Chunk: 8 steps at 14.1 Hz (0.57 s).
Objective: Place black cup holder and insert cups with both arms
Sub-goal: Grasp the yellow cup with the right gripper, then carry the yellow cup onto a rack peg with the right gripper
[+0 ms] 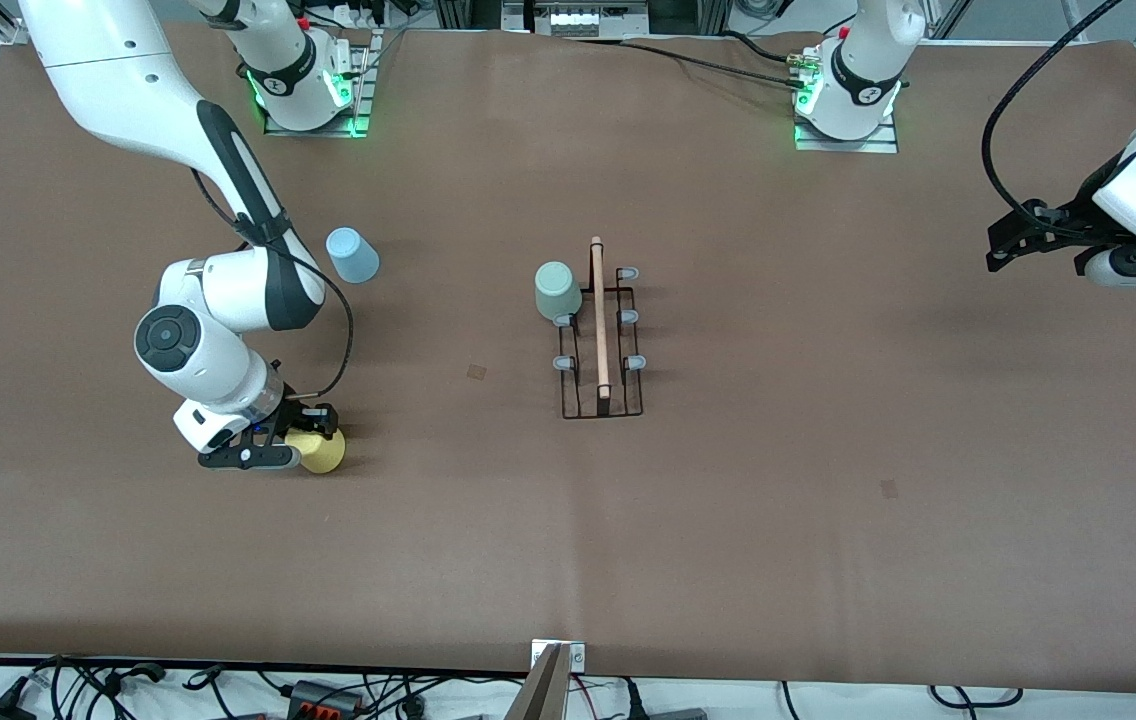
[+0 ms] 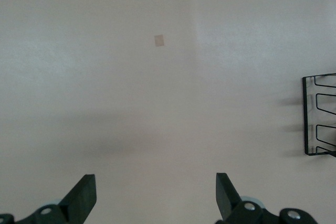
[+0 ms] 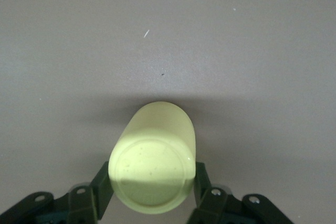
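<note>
The black cup holder [image 1: 600, 335] stands at the table's middle, wooden rod handle on top; its end shows in the left wrist view [image 2: 317, 114]. A pale green cup [image 1: 558, 290] sits on one of its pegs, on the side toward the right arm. A light blue cup [image 1: 352, 255] stands upside down on the table toward the right arm's end. My right gripper [image 1: 313, 440] [image 3: 152, 174] is low at the table, shut on the yellow cup [image 1: 320, 452] [image 3: 155, 156], one finger on each side. My left gripper [image 1: 1000, 245] [image 2: 156, 182] is open and empty, up over the table's left-arm end.
Two small tape patches lie on the brown table, one [image 1: 477, 371] between the yellow cup and the holder, one [image 1: 889, 488] nearer the front camera toward the left arm's end. Cables and a clamp [image 1: 553, 680] line the table's front edge.
</note>
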Available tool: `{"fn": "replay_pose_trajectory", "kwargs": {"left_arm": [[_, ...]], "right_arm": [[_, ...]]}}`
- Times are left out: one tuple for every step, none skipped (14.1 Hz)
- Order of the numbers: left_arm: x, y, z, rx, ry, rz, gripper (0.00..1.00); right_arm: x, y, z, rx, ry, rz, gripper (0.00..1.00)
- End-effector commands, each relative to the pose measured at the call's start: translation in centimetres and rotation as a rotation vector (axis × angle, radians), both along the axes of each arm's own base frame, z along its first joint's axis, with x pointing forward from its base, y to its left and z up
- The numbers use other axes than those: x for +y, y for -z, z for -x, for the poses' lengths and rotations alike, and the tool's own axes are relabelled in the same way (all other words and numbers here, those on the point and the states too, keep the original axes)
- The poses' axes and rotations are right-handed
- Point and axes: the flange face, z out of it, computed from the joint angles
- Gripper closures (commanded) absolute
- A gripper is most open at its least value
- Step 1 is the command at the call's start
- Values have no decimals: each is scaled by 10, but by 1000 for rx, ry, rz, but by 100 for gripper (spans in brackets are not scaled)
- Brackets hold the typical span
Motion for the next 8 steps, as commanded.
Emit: {"fn": "replay_pose_trajectory", "kwargs": {"left_arm": [[-2, -9, -2, 0, 6, -17, 0], [-2, -9, -2, 0, 6, -19, 0], [-2, -9, -2, 2, 6, -17, 0], [-2, -9, -2, 0, 6, -19, 0], [-3, -9, -2, 0, 8, -17, 0], [-2, -9, -2, 0, 6, -17, 0], [-3, -9, -2, 0, 6, -19, 0], [-3, -9, -2, 0, 6, -17, 0]], "right_arm": [[14, -23, -3, -30, -40, -5, 86], [25, -39, 0, -34, -46, -10, 86], [37, -55, 5, -27, -55, -13, 86], [50, -77, 12, -20, -40, -19, 86], [62, -99, 19, -5, 3, -24, 86], [76, -116, 28, 5, 36, -30, 86], [91, -135, 37, 11, 73, -40, 86], [110, -147, 45, 14, 113, -50, 86]]}}
